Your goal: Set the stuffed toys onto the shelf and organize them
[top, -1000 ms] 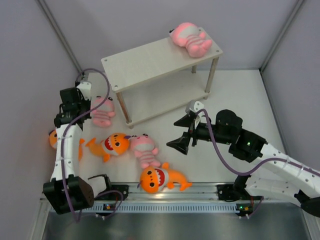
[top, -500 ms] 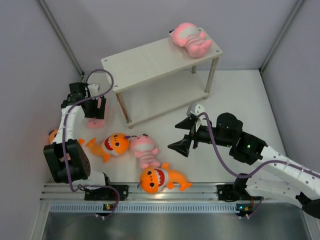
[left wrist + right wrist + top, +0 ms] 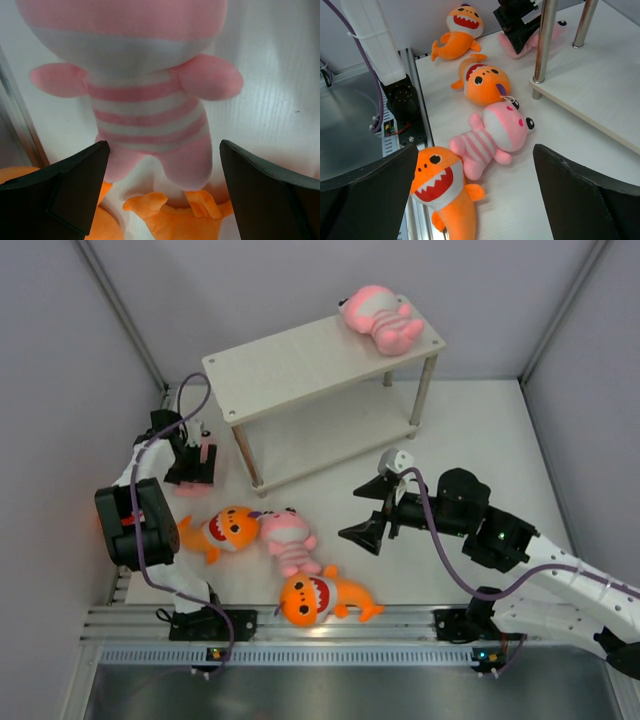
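Left gripper hangs low over the left side of the white table. Its two black fingers are spread wide and grip nothing. From the wrist camera, a pink plush toy lies belly up in the gap between them, pink and white stripes showing and its legs level with the fingertips. Whether either finger touches it cannot be told. This toy rests on the table just left of the near-left leg of the shelf.

Left of it and nearer, a first orange shark lies by the left wall, mostly hidden behind the arm in the overhead view. Further right, a second orange shark lies with its open red mouth showing. Its head touches the head of a second pink toy, which lies on its back. Just beside that toy's legs, a third orange shark lies close to the table's near edge, its white-toothed mouth facing up.

The shelf is pale wood, with two tiers on thin metal legs, and stands toward the far middle of the table. A third pink toy lies at the far-right corner of its top tier.

Right gripper hovers above the table, right of the middle toys and nearer than the shelf. Its fingers are wide apart and hold nothing.
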`<state>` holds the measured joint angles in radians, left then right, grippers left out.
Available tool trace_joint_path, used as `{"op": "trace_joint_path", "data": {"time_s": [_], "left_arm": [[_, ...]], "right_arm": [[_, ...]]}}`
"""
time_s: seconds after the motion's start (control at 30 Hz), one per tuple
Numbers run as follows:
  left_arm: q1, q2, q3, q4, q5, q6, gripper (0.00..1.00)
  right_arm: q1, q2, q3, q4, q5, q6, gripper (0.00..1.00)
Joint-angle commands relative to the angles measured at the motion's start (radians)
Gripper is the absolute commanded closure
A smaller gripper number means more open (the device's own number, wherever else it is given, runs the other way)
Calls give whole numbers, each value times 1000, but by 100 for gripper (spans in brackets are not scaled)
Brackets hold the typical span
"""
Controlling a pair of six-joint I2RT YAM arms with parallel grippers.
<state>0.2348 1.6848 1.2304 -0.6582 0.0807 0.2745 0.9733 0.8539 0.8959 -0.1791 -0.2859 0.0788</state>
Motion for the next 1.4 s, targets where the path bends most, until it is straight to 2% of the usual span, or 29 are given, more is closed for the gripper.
{"op": "trace_joint_path", "data": {"time_s": [0.0, 0.1, 0.2, 0.23, 0.3, 0.33, 0.37, 0.5, 0.6, 0.77, 0.9, 1.0, 1.07, 1.1, 1.13, 1.23, 1.37], "left_arm": [[6, 70, 35, 14, -33, -8, 2], [6, 107, 14, 15, -47, -6, 8], [6, 124, -9, 29, -32, 3, 38], [8, 119, -17, 40, -22, 3, 58], [8, 93, -25, 58, 4, -3, 73], [8, 73, -23, 61, 7, -6, 95], [8, 66, -19, 58, -4, -8, 100], [6, -45, -23, 55, -70, 14, 100], [6, -254, -22, 29, -186, 46, 100], [6, -456, 134, -47, -234, 68, 100], [-3, -502, 320, -148, -167, 39, 100], [-70, -499, 435, -211, -121, 6, 100], [-176, -496, 477, -244, -96, -18, 100], [-208, -501, 487, -253, -85, -44, 100], [-228, -505, 495, -262, 15, -58, 100], [-229, -546, 506, -284, 100, -90, 100], [-229, -632, 494, -307, 204, -95, 100]], "right_arm": [[19, 2, 5, 46, 4, -7, 1], [19, -4, 5, 47, 8, -5, 1], [19, -10, 5, 47, 14, -7, 1], [19, -9, 5, 47, 14, -5, 1], [19, -7, 6, 46, 13, -5, 1], [19, -9, 6, 44, 13, -5, 1], [19, -9, 5, 43, 11, 1, 1], [19, -18, 1, 36, 13, 7, 1], [19, -32, -6, 36, 14, 6, 1], [21, -39, -6, 40, 24, 10, 1], [21, -56, -17, 49, 47, 18, 1], [21, -58, -18, 64, 76, 22, 1], [21, -33, 15, 76, 99, 7, 1], [21, -17, 41, 70, 109, -2, 1], [21, 2, 73, 61, 119, -17, 1], [22, 86, 216, 36, 123, -54, 3], [54, 201, 343, 101, 131, -140, 6]]}}
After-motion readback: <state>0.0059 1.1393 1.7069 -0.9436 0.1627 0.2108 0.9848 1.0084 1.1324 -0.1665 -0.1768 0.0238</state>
